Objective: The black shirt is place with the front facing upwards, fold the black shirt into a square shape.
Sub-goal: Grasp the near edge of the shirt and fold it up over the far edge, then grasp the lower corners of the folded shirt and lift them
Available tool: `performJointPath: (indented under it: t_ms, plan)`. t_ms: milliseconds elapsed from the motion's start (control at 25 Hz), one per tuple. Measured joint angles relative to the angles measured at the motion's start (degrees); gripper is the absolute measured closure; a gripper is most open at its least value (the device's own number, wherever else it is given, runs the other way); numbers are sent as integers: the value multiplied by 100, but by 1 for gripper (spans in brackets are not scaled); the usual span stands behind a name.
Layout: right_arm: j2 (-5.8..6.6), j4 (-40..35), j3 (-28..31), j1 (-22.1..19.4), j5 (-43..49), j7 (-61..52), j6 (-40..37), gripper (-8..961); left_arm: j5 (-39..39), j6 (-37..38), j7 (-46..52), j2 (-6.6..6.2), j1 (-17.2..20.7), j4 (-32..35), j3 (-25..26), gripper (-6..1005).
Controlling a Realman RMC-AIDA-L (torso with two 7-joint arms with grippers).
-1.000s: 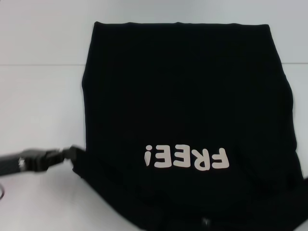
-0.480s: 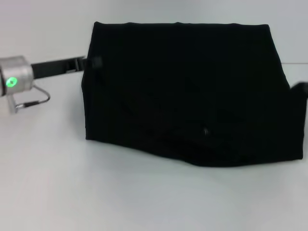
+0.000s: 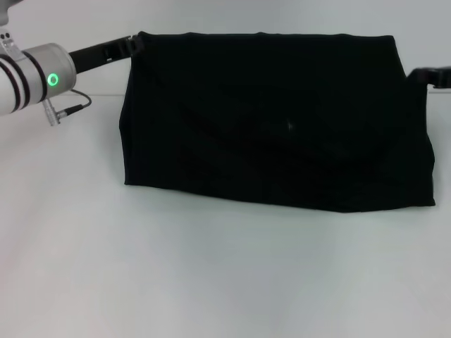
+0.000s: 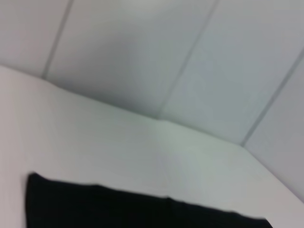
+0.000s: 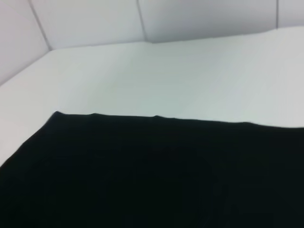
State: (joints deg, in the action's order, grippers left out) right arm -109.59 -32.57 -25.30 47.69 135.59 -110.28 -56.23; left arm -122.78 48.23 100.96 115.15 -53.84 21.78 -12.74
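Shirt [image 3: 275, 120] is being folded in half on the white table [image 3: 211, 274], a wide black rectangle, plain side up (no lettering showing). Left gripper [image 3: 132, 44] sits at its far left corner, right gripper [image 3: 421, 74] at its far right edge. The right one's fingers grip the cloth; can't tell whether the left one's do.

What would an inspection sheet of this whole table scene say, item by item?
Surface: plain white table.
Job's things: black shirt is being folded into a wide band, no lettering showing.
Clutter: nothing seen.
Grippers: left gripper at the shirt's far left corner; right gripper at its far right edge.
Cables: thin cable loops under the left arm's wrist.
Surroundings: pale panelled wall behind the table.
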Motion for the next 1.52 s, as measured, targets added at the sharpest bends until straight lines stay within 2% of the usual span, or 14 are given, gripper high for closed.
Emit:
performJointPath:
  t_ms: [160, 440, 680, 760, 1040, 1160, 1360, 1520]
  plan:
    - [-34, 284, -154, 142, -2, 58, 586, 867, 298, -510, -366, 71, -76, -181, -2, 941]
    - [-113, 998, -273, 234, -90, 467, 1551, 860, 839, -1340, -1569, 425, -109, -437, -5, 924]
    - [-263, 1182, -282, 250, -157, 679, 1923, 854, 916, -1509, -2171, 600, -121, -511, -8, 909]
    - [-303, 1183, -285, 249, -155, 689, 1958, 852, 917, -1513, -2200, 609, -127, -518, -11, 904]
    - [-322, 1138, -360, 201, -143, 681, 1912, 844, 880, -1541, -2209, 610, -138, -518, -85, 887]
    - [-324, 1102, -381, 180, -146, 680, 1867, 841, 872, -1571, -2018, 558, -128, -513, -188, 880]
    - [-351, 814, -419, 44, -149, 555, 1710, 609, 867, -1324, -1095, 415, 79, -335, -788, 666]
    - [-429, 294, -437, -141, -134, 223, 1359, 414, 866, -758, -507, 369, 301, -31, -1174, 420]
